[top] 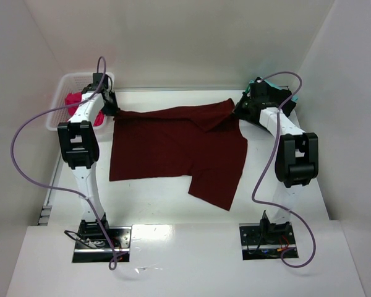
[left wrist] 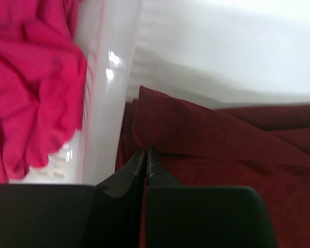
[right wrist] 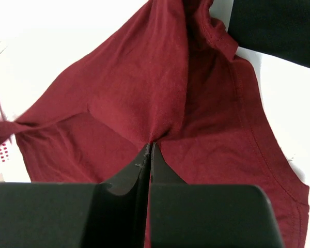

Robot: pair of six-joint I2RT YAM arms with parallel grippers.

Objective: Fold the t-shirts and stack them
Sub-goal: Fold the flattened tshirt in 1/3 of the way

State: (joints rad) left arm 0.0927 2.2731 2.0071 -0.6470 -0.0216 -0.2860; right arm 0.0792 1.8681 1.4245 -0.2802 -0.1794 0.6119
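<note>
The jaws of the left gripper (left wrist: 146, 152) are pressed fully together, with a thin fold of the maroon shirt (top: 173, 145) pinched at their tips. The jaws of the right gripper (right wrist: 149, 147) are likewise closed tight on a bunched ridge of the same shirt.

Risks noted:
- Only a little cloth is caught in each pinch, so a slip is judged likely if the shirt is pulled taut.
- The left hold is made just beside the basket (top: 59, 102), whose wall could be snagged or dragged.
- Cloth is doubled over near the right hold, so a crooked fold could result.

The shirt is spread on the table from just beside the basket, away to its right and towards the arm bases. The right hold is well apart from the basket. A pink shirt (left wrist: 31, 77) is seen inside the basket.
</note>
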